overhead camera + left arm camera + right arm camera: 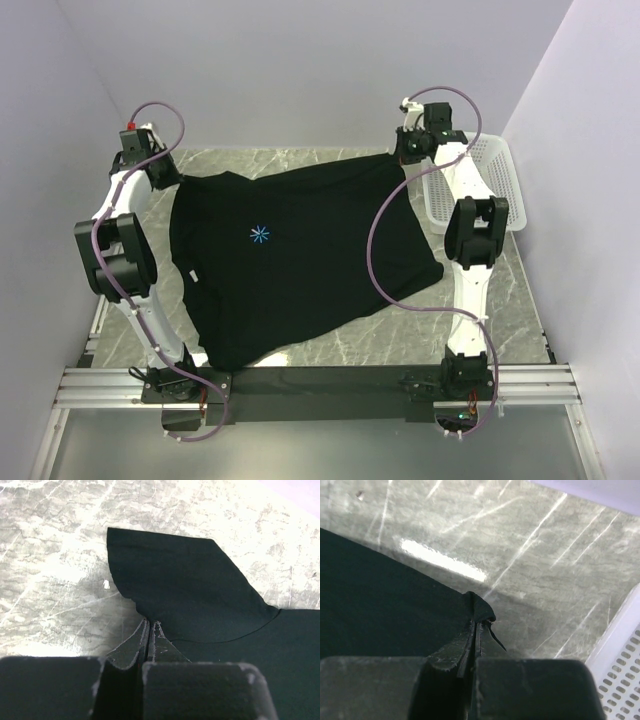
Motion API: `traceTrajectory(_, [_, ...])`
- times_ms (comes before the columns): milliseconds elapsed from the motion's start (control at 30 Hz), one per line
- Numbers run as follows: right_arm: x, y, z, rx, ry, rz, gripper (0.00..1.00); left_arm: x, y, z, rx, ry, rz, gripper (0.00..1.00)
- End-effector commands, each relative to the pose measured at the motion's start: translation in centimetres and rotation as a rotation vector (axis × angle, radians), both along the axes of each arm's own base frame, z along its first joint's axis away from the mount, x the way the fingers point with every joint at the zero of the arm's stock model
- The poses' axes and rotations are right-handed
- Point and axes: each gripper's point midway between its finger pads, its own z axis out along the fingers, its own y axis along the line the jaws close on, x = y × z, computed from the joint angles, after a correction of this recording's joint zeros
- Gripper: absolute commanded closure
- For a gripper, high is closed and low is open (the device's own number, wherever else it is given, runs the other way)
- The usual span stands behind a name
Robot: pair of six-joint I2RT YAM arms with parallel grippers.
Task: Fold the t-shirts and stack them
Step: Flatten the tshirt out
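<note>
White basket (622, 675) just beside the right gripper (475, 629), wall (585, 200) beyond.

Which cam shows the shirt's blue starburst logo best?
Top external: the logo sits in plain sight on the chest of the t-shirt, which is spread open. Left wrist shows only a sleeve and nearby cloth; right wrist only a pinched edge. No logo in either.
</note>
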Motion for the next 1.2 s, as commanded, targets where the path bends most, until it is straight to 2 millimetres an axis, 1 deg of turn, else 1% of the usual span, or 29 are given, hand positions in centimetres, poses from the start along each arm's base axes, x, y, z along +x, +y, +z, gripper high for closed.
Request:
traceTrajectory(0, [0.7,-0.4,7.4,0.059,-0.164,-0.009,1.00,1.5,0.8,6.4,0.057,-0.169,-0.009,0.99])
traceTrajectory(33, [0.6,-0.2,7.9,0.074,-0.170,0.001,1.00,1.5,0.8,6.6,0.061,-0.177,-0.012,1.00])
traceTrajectory(100, [0.7,-0.2,8.7,0.100,-0.185,0.003,1.00,1.7,0.8,7.9,0.069,-0.217,-0.016,0.99])
traceTrajectory(267, [0.4,0.4,11.1,0.162,-0.224,0.035,1.00,1.8,0.4,10.3,0.051,-0.271,-0.024,1.00])
traceTrajectory(300, [0.5,0.3,11.5,0.172,-0.230,0.033,1.00,1.9,0.3,11.3,0.049,-0.296,-0.022,1.00])
traceTrajectory(367, [0.3,0.6,12.6,0.183,-0.250,0.046,1.00,1.9,0.1,12.4,0.043,-0.327,-0.024,0.99])
traceTrajectory(400, [0.3,0.6,13.2,0.185,-0.260,0.046,1.00,1.9,0.1,13.3,0.042,-0.349,-0.020,1.00])
traceTrajectory(500, [0.3,0.6,13.8,0.188,-0.272,0.047,1.00,2.0,0.1,14.9,0.045,-0.381,-0.015,1.00])
traceTrajectory(567, [0.2,0.7,14.1,0.195,-0.278,0.046,1.00,2.1,0.2,15.6,0.048,-0.399,-0.009,1.00])
traceTrajectory(600, [0.3,-0.7,14.2,0.195,-0.285,0.022,1.00,2.2,0.3,16.0,0.048,-0.408,-0.006,1.00])
traceTrajectory(767, [0.1,-1.8,16.0,0.245,-0.325,-0.017,1.00,2.2,0.3,17.8,0.053,-0.458,0.003,1.00])
traceTrajectory(867, [0.1,-2.6,17.4,0.277,-0.354,-0.043,1.00,2.0,0.3,18.8,0.056,-0.483,0.006,1.00])
traceTrajectory(933, [-0.1,-2.6,18.6,0.301,-0.375,-0.033,1.00,1.9,-0.1,19.8,0.047,-0.508,-0.007,1.00])
traceTrajectory(967, [-0.2,-2.6,18.9,0.318,-0.374,-0.034,1.00,1.6,-0.2,20.7,0.048,-0.530,-0.010,1.00])
traceTrajectory(1000, [-0.4,-2.5,19.8,0.324,-0.395,-0.025,1.00,1.5,-0.4,21.4,0.044,-0.553,-0.014,1.00])
traceTrajectory(1033, [-0.7,-2.4,20.2,0.336,-0.400,-0.016,1.00,1.4,-0.5,22.0,0.040,-0.568,-0.016,1.00])
traceTrajectory(1100, [-1.0,-2.1,21.3,0.354,-0.414,-0.005,1.00,0.9,-0.7,23.9,0.040,-0.619,-0.016,1.00])
traceTrajectory(1133, [-1.1,-2.0,21.6,0.359,-0.420,0.001,1.00,0.7,-0.8,24.5,0.040,-0.634,-0.019,1.00])
traceTrajectory(1167, [-1.3,-1.8,22.0,0.368,-0.423,0.013,1.00,0.3,-1.0,25.5,0.041,-0.659,-0.020,1.00])
